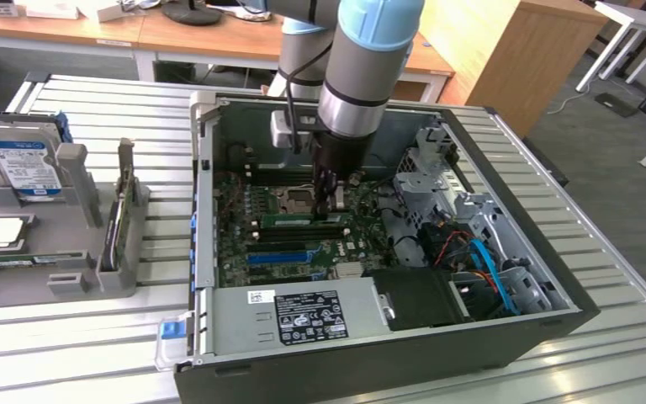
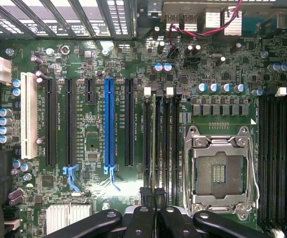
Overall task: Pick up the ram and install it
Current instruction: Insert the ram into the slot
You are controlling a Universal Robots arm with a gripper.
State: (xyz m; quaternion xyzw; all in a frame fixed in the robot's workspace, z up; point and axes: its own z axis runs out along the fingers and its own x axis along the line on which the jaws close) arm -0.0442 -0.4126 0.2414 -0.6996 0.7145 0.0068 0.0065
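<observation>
The ram (image 1: pixel 289 220) is a slim green strip standing on edge in a memory slot of the motherboard (image 1: pixel 245 244), inside the open computer case (image 1: pixel 205 202). In the wrist view the ram (image 2: pixel 156 144) shows edge-on between black slots, next to the CPU socket (image 2: pixel 222 171). My gripper (image 1: pixel 329 206) reaches straight down into the case over one end of the strip. Its black fingers (image 2: pixel 142 215) are shut on the ram, and the gripper (image 2: pixel 153 201) sits right at the slot's end.
A silver hard drive with a blue label (image 1: pixel 26 164) stands in a grey fixture (image 1: pixel 54 252) at the exterior view's left. A blue expansion slot (image 2: pixel 109 124) lies beside the memory slots. The power supply (image 1: pixel 300 316), drive cage (image 1: pixel 436 181) and cables (image 1: pixel 480 261) crowd the case.
</observation>
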